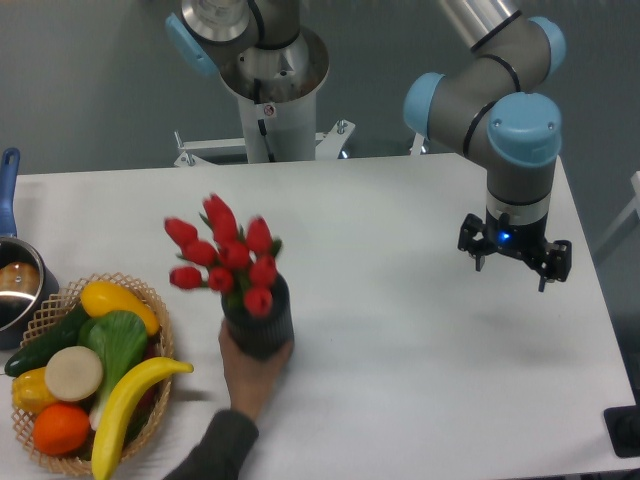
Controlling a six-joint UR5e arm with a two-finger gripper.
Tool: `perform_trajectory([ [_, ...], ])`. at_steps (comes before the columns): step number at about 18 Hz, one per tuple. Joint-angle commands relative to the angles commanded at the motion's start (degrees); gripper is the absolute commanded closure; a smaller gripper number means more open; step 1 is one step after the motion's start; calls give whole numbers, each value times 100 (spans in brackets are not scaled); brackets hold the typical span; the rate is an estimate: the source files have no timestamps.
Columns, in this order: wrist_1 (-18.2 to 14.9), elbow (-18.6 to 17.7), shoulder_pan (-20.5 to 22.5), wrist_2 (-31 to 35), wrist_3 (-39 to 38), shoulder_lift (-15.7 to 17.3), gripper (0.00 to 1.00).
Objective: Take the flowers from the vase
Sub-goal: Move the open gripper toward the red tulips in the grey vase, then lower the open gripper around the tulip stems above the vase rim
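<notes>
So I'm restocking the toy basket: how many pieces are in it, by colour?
Wicker basket contents:
Yellow: 3 (banana, squash, a piece at the left edge)
Green: 2 (cucumber, leafy vegetable)
Orange: 1
Cream: 1 round piece
Total: 7

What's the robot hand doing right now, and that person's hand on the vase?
Robot hand: over bare table, holding nothing; open.
Person's hand: gripping the vase with the flowers in it.
</notes>
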Motion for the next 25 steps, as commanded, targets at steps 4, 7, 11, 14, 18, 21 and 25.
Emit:
perform_trajectory([
  [4,-9,-9,-9,-17,-96,44,0],
  [7,157,-105,-35,-175,-412,35,0],
  [11,395,-403,-79,-1044,-1035,288,0],
  [14,413,-676,-106,-1877,-1187,702,0],
  [18,422,-1045,-228,-3152,-1160,1063,0],
  [21,422,-1142,-369,-3795,-1160,1090,0],
  [25,431,-1143,-650,-4253,-1082,1028,0],
])
